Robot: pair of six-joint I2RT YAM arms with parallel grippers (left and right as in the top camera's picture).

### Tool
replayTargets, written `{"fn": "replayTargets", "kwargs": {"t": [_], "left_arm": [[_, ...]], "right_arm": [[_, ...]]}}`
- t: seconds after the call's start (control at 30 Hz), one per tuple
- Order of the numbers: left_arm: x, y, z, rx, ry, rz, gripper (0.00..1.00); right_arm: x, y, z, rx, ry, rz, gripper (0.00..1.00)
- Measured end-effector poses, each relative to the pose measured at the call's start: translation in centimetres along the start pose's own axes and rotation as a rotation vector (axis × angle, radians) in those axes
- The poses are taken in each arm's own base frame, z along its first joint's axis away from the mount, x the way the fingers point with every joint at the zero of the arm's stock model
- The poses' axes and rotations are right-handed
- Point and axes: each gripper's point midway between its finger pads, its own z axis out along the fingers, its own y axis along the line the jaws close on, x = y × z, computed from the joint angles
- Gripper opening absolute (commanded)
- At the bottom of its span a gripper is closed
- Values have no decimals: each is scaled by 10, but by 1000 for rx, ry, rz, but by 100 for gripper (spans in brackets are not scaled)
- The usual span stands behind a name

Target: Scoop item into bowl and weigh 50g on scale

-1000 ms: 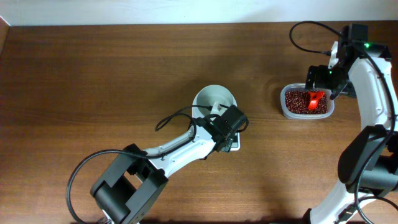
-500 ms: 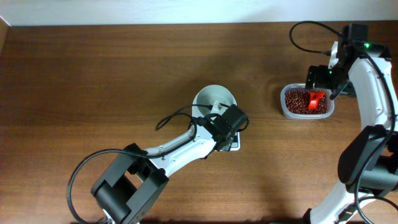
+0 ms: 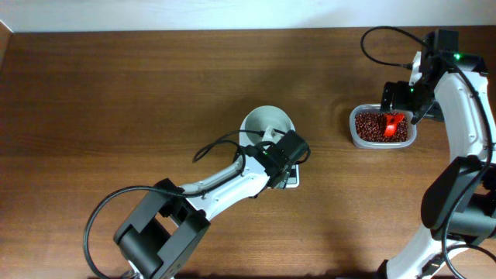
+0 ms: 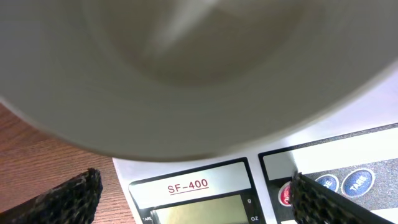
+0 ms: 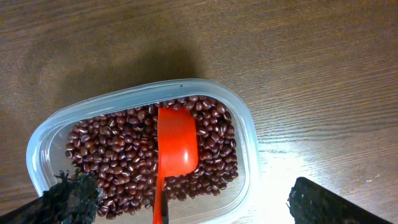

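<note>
The white bowl [image 3: 266, 122] stands on the white scale [image 3: 291, 180]. It looks empty in the left wrist view [image 4: 199, 74]. My left gripper [image 3: 284, 153] is open and hovers over the scale's display [image 4: 199, 208], beside the red and blue buttons [image 4: 323, 184]. The dark reddish-brown beans [image 3: 372, 130] fill a clear plastic tub [image 3: 355, 133] at the right. A red scoop [image 5: 177, 146] lies on the beans [image 5: 112, 155] with its handle pointing toward my right gripper [image 5: 199, 205]. That gripper [image 3: 397, 107] is open wide above the tub's far edge and holds nothing.
The brown wooden table [image 3: 116, 101] carries only the scale with bowl and the tub [image 5: 245, 130]. My left arm's black cable [image 3: 213, 147] loops beside the bowl. The table's far edge meets a white wall [image 3: 194, 12].
</note>
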Motion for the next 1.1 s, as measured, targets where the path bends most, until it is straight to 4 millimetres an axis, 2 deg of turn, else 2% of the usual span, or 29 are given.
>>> {"fn": "replayTargets", "kwargs": {"t": [0.67,0.73,0.87,0.93,0.97,1.03,1.1], "left_arm": [[-5,-2,-2,-7,32,47,99],[-4,-1,-13,14,37,47,99],[-30,1,-76,149,-66,-10,99],[-42,13,-103,206,-117,-60,99],[-47,24,-109,214,-133,-93,99],[-57,54,-109,203,-148,-176,99],[-65,93,-99,163,-147,-274,99]], "right_arm": [[0,0,0,0,0,-1,99],[0,0,0,0,0,0,99],[0,0,0,0,0,0,99],[0,0,0,0,0,0,99],[0,0,0,0,0,0,99],[0,0,0,0,0,0,99],[0,0,0,0,0,0,99]]}}
